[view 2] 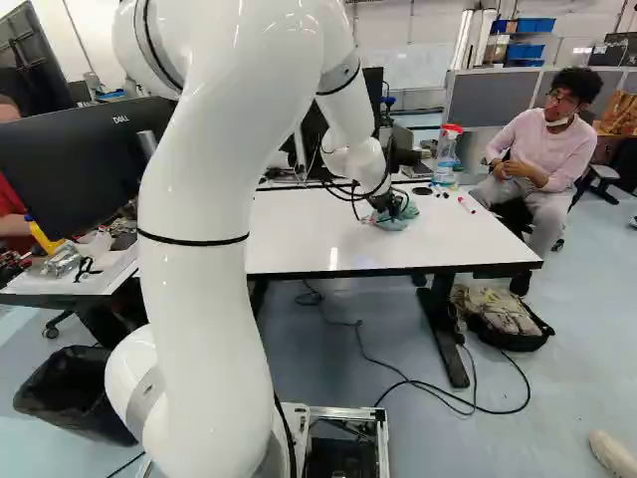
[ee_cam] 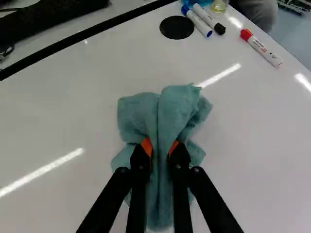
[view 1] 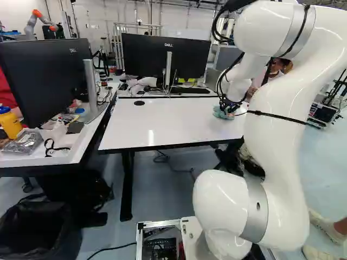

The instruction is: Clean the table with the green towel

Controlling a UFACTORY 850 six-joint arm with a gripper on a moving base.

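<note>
Clearly, the gripper [view 2: 390,207] is pinching the green towel [ee_cam: 170,109], which lies bunched on the white table [view 1: 173,124]. In the left base view they sit right of centre, in the upper half; in the right base view, also a little right of centre and above the middle. Only the wrist view shows the grip plainly: the two fingers of the gripper [ee_cam: 161,146] press into the cloth from both sides, a fold standing between them.

Ahead of the fingers, beyond the towel, are a black disc [ee_cam: 177,27], a marker with a blue cap [ee_cam: 198,22] and one with a black cap [ee_cam: 210,18]. A red-capped marker [ee_cam: 262,47] lies apart from those two. The right base view adds a spray bottle [view 2: 446,157], upper right; in the left base view the arm hides that end of the table. Another dark disc [view 1: 139,103], left of centre there, is hidden by the arm in the right base view.

The orange pads are mostly covered by cloth.
</note>
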